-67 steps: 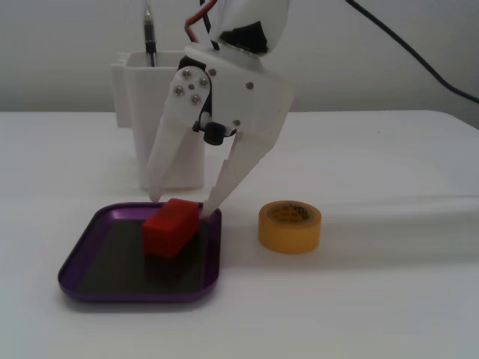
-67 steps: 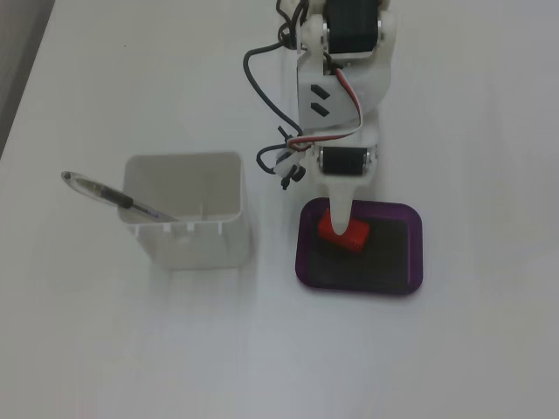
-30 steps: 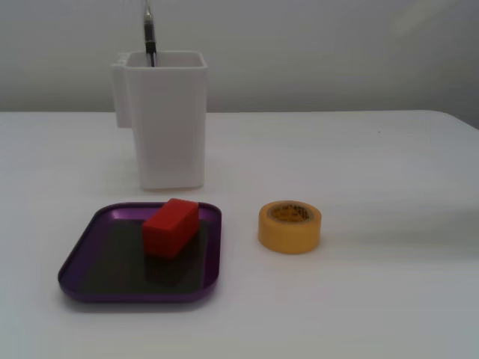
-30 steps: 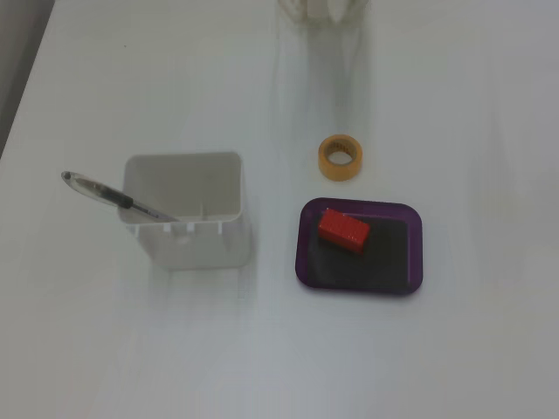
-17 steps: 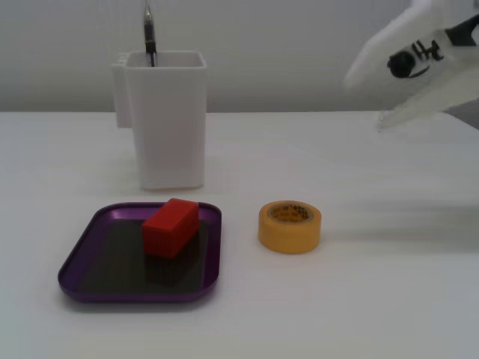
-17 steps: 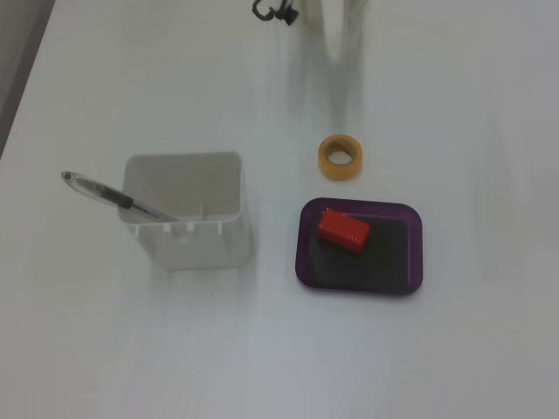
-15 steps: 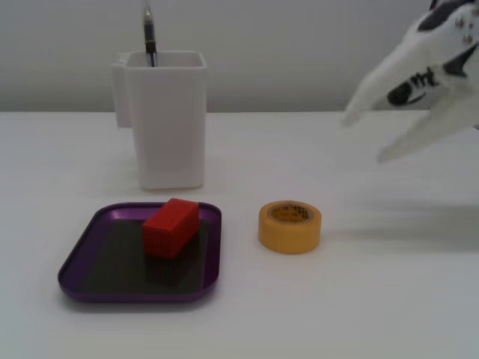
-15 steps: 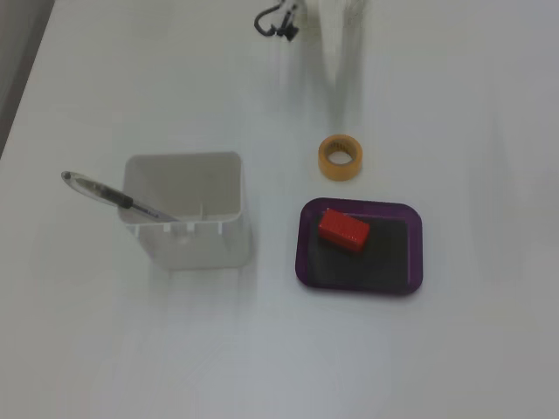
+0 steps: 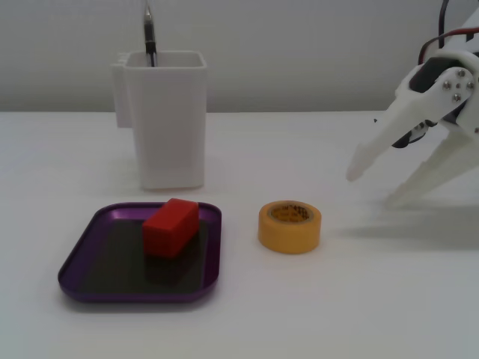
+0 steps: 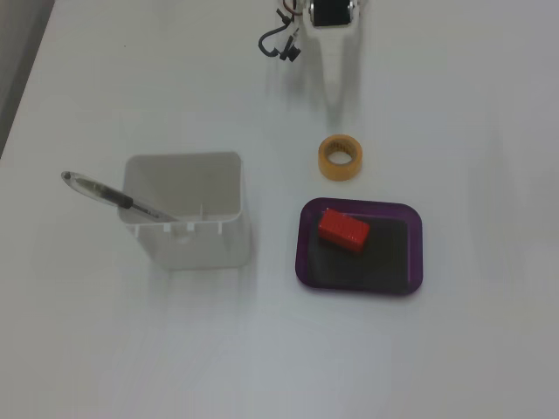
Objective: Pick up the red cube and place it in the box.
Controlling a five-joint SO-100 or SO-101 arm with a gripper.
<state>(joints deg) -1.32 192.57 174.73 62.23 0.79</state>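
status, left to right in the front fixed view: shallow glossy purple metal tray (image 9: 82,258) with rounded corners and low rim sits front-left on the white tabletop (image 9: 359,314). the small matte red block (image 9: 171,226) lies flat on the tray's dark bottom, toward its back edge, nothing touching it. the top-down fixed view agrees: red block (image 10: 343,230) inside the tray (image 10: 416,249), in the corner nearest the tape.

behind the tray, apart from it: tall white square plastic container (image 9: 168,120) with a pen (image 9: 150,34) standing in it.

right of the tray, just beside it but not touching: yellow tape roll (image 9: 290,226), lying flat.

far right: white two-finger gripper (image 9: 372,181), fingers spread apart and empty, tips hanging low over the tabletop, well clear of tray and tape.

judgement: pick and place look done, cube is in the box and released. nothing left bar parking the arm, as far as these views show.
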